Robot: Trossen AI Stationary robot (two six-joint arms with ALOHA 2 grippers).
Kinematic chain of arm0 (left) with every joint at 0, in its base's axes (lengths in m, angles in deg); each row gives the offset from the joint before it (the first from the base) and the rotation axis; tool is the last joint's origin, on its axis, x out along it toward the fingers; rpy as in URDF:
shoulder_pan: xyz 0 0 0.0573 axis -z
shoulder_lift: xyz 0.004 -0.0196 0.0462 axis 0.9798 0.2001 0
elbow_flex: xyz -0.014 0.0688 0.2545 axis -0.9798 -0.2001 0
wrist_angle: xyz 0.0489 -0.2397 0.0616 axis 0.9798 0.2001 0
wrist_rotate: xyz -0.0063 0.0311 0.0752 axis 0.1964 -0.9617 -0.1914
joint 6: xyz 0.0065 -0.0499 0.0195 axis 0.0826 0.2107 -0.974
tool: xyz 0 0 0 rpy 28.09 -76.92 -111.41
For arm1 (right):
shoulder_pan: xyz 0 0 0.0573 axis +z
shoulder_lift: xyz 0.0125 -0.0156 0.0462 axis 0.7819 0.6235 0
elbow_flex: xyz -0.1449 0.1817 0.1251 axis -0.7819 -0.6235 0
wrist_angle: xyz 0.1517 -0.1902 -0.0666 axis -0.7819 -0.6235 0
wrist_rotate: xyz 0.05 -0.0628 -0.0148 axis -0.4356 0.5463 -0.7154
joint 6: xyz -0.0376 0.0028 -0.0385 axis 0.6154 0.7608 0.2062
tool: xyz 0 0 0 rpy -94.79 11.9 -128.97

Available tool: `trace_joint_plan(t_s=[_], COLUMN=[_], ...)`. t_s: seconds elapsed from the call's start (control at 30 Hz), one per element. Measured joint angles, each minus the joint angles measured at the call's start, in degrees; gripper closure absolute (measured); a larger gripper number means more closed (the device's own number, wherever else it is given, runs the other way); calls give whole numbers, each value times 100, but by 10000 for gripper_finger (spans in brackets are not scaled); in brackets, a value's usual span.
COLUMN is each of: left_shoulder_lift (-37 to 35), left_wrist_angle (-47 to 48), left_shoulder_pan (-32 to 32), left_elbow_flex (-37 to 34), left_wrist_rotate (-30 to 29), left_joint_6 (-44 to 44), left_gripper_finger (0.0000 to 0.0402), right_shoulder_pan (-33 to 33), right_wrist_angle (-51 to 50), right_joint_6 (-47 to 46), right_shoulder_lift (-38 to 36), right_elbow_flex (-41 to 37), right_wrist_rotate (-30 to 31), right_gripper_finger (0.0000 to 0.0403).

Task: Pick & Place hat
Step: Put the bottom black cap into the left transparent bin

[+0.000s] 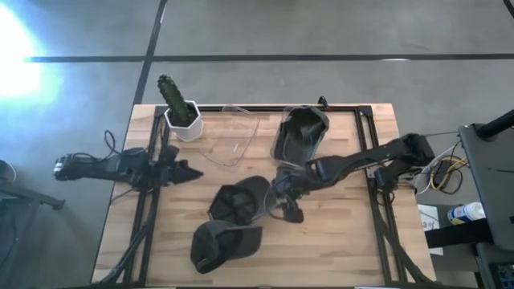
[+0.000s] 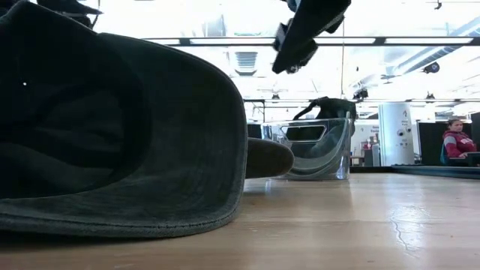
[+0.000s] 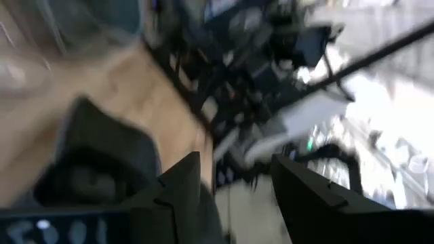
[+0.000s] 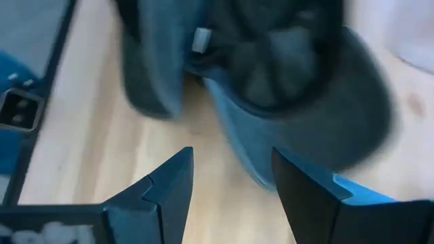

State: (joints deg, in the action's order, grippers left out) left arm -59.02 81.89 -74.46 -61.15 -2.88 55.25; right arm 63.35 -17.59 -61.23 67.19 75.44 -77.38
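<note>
Two dark caps lie upside down on the wooden table: one [image 1: 239, 201] near the middle, one [image 1: 223, 245] by the near edge, which fills the left of the low view [image 2: 112, 127]. A third dark cap [image 1: 303, 128] sits in a clear bin [image 2: 319, 146] at the far side. My right gripper [image 1: 283, 201] is open and empty just right of the middle cap, which shows ahead of its fingers [image 4: 285, 81]. My left gripper [image 1: 193, 172] is open and empty at the table's left.
A cactus in a white pot [image 1: 181, 112] stands at the far left corner. An empty clear bin [image 1: 233, 136] lies next to the bin with the cap. A person [image 2: 457, 142] sits in the room beyond the table.
</note>
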Motion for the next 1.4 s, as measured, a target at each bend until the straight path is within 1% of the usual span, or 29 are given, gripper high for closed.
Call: trace_joint_plan(t_s=[0.1,0.2,0.27,0.37,0.47,0.6,0.67,0.7,0.8,0.9,0.97,1.03,1.1,1.23,1.4], left_shoulder_lift=[434,880,1183,1616,2088,2663,2861,2998,3341,3564,3681,3780,3897,4197,4550], left_wrist_angle=[632,1263,1604,1674,1678,1698,1669,1503,1369,1320,1256,1160,931,692,472], left_shoulder_pan=[183,486,773,1275,1710,2052,2117,2134,2140,2147,2150,2158,2163,2171,2184], left_elbow_flex=[492,936,1126,1208,1176,1118,1106,1121,1121,1130,1139,1121,1132,1127,1127], left_wrist_rotate=[462,931,1109,1169,1167,1033,910,898,1016,1041,1044,1046,1049,1089,1121], left_joint_6=[-93,-111,-133,-248,-258,-257,-321,-381,-527,-584,-593,-682,-740,-771,-690], left_gripper_finger=[227,227,227,227,227,227,227,227,227,227,227,227,227,227,227], right_shoulder_pan=[147,216,238,245,260,324,359,376,424,434,421,409,437,458,464], right_wrist_angle=[516,898,933,980,1097,841,690,610,392,-135,-255,-197,-61,338,822], right_joint_6=[293,398,394,406,411,313,218,197,175,-77,-222,-264,-348,-674,-712], right_shoulder_lift=[290,505,679,1013,1398,1823,1956,1987,1997,1836,1709,1599,1617,1895,2181], right_elbow_flex=[0,2,98,358,674,1145,1348,1426,1542,1550,1550,1545,1528,1493,1499], right_wrist_rotate=[-68,-62,-60,-98,-320,-364,-368,-393,-447,-345,-396,-619,-678,-706,-733], right_gripper_finger=[209,209,209,209,209,209,209,209,209,209,209,209,209,209,209])
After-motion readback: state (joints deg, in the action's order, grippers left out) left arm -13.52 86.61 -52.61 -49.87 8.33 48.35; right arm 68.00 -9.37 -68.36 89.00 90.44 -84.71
